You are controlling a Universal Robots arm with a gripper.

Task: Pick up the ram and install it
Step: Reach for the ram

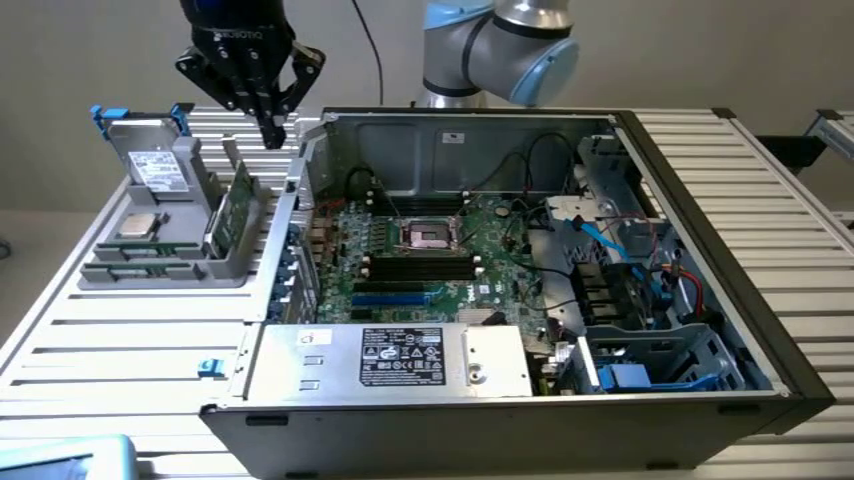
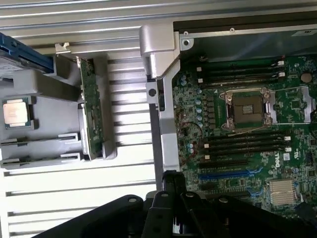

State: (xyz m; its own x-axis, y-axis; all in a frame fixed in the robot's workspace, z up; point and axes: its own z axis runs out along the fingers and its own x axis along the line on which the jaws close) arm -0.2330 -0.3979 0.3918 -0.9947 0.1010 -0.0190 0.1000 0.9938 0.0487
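1. The step in hand is the approach to the pick-up. The ram (image 1: 238,208) is not yet taken. It stands on its long edge in the grey parts holder (image 1: 147,272), at the holder's near end. The holder sits to the exterior view's left of the open computer case.
2. The gripper (image 1: 274,133) hangs well beyond the ram and to its right, apart from it. Its fingers look drawn together at the tips and carry nothing.
3. A silver processor chip (image 1: 138,223) lies flat in the same holder, on the far side of the ram. A grey drive (image 1: 160,168) stands at the holder's far end.
4. The black memory slots (image 1: 420,266) on the motherboard (image 1: 501,262), just near of the processor socket (image 1: 430,235), look empty. By that, the install has not begun.
5. A grasp would call for parted fingers set across the board's thin width and centred along its top edge. They would also need to stay clear of the holder's walls.
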